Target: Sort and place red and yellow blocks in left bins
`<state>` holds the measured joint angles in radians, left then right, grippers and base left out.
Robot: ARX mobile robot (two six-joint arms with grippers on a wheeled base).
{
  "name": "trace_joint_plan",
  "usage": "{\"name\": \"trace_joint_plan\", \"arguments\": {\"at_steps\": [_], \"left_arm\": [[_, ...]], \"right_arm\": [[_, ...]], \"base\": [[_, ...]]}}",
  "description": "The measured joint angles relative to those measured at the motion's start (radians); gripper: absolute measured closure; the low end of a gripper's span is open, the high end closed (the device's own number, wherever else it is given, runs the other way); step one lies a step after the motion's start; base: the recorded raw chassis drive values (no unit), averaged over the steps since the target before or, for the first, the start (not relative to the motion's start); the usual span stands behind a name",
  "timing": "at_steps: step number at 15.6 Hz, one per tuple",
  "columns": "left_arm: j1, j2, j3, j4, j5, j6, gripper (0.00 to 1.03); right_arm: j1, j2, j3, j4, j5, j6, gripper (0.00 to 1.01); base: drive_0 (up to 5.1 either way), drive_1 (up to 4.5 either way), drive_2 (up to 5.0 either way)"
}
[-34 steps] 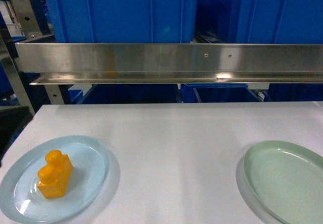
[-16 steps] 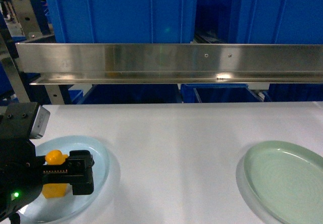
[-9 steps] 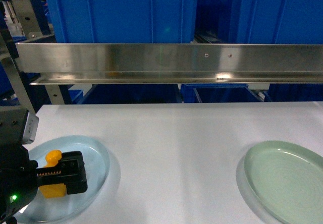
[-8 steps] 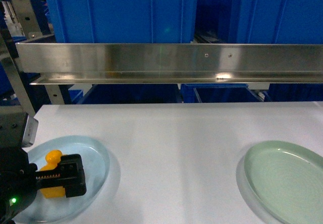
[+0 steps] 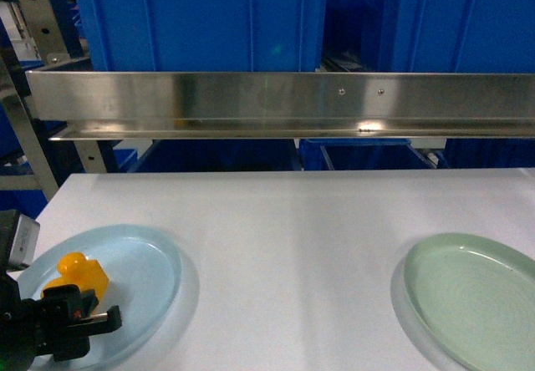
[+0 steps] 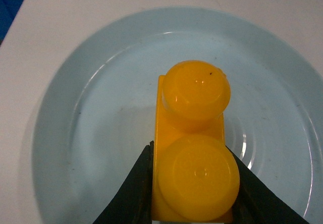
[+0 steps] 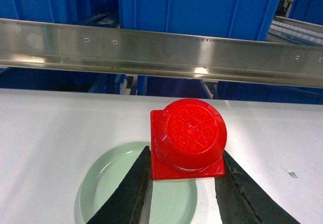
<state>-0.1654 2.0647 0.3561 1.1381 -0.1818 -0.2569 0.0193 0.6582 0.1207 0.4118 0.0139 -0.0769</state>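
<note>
Your left gripper (image 6: 194,204) has its fingers clamped on one glossy orange-yellow two-stud plastic brick (image 6: 194,153) over the pale blue round plate (image 5: 142,279); your right gripper's (image 7: 184,183) fingers clamp one red single-stud brick (image 7: 187,138) above the green round plate (image 7: 101,188) on the white worktop (image 5: 292,246).

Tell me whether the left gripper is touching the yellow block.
Touching. In the left wrist view both fingers of the left gripper press against the sides of the yellow block, no gap visible.
</note>
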Motion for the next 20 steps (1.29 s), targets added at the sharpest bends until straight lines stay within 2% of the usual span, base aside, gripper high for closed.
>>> {"name": "trace_joint_plan", "arguments": {"at_steps": [3,7,9,10,11,13,14,16,20], "left_arm": [[0.021,-0.073,-0.016,-0.005,0.04,0.019,0.76],[0.035,-0.285,-0.034,-0.108,0.085,0.056,0.76],[0.049,-0.479,-0.047,-0.215,0.096,0.064,0.76],[0.065,-0.714,-0.055,-0.338,0.108,0.083,0.76],[0.087,-0.863,-0.063,-0.401,0.117,0.105,0.76],[0.112,-0.956,-0.08,-0.435,0.146,0.138,0.76],[0.122,-0.994,-0.082,-0.436,0.161,0.167,0.76],[0.105,-1.054,-0.089,-0.433,0.17,0.204,0.76],[0.103,-1.05,-0.092,-0.436,0.167,0.212,0.76]], "right_arm": [[0.0,0.0,0.0,0.0,0.0,0.0,0.72],[0.0,0.0,0.0,0.0,0.0,0.0,0.72],[0.0,0.0,0.0,0.0,0.0,0.0,0.72],[0.0,0.0,0.0,0.0,0.0,0.0,0.72],[0.0,0.0,0.0,0.0,0.0,0.0,0.72],[0.0,0.0,0.0,0.0,0.0,-0.001,0.72],[0.0,0.0,0.0,0.0,0.0,0.0,0.72],[0.0,0.0,0.0,0.0,0.0,0.0,0.72],[0.0,-0.001,0.0,0.001,0.0,0.0,0.72]], "base": [[0.0,0.0,0.0],[0.0,0.0,0.0],[0.0,0.0,0.0],[0.0,0.0,0.0],[0.0,0.0,0.0],[0.0,0.0,0.0],[0.0,0.0,0.0],[0.0,0.0,0.0],[0.0,0.0,0.0]]}}
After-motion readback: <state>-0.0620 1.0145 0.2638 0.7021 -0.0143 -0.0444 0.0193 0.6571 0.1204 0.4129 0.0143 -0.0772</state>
